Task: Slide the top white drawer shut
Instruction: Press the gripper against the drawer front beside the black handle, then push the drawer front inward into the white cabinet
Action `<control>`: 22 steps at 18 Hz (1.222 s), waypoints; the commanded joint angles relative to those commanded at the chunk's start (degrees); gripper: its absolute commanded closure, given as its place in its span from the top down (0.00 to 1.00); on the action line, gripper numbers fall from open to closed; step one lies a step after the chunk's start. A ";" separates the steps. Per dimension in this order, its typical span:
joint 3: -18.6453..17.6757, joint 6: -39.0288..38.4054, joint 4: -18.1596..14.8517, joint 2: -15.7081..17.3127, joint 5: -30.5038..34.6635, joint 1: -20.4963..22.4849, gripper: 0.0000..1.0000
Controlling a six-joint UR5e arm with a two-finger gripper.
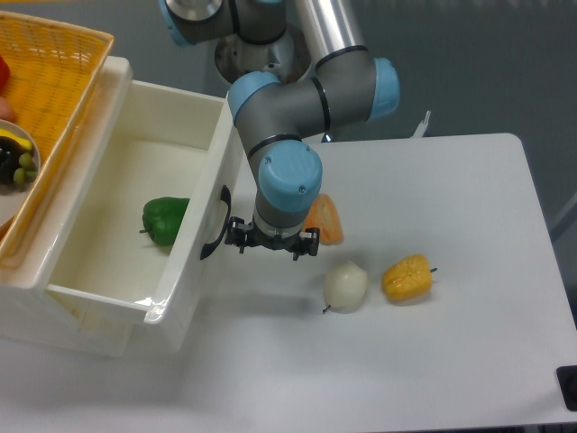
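The top white drawer (194, 271) stands pulled out at the left, open to the camera, with a green pepper (165, 219) lying inside. Its black curved handle (215, 225) is on the front panel facing right. My gripper (271, 249) points down at the table just right of the handle, close to the drawer front. The blue wrist joint above it leaves the fingers in view, and they are open.
A yellow wicker basket (63, 72) with a plate of fruit sits on top of the cabinet at the far left. On the white table (451, 361) lie an orange-brown piece of bread, a white vegetable (346, 285) and a yellow pepper (407, 278), all right of the gripper.
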 joint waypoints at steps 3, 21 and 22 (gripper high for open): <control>0.00 0.00 -0.17 0.00 0.00 -0.17 1.00; -0.62 -0.09 -0.53 0.88 -1.85 -1.85 1.00; -0.70 -0.09 -0.53 0.88 -1.85 -1.93 1.00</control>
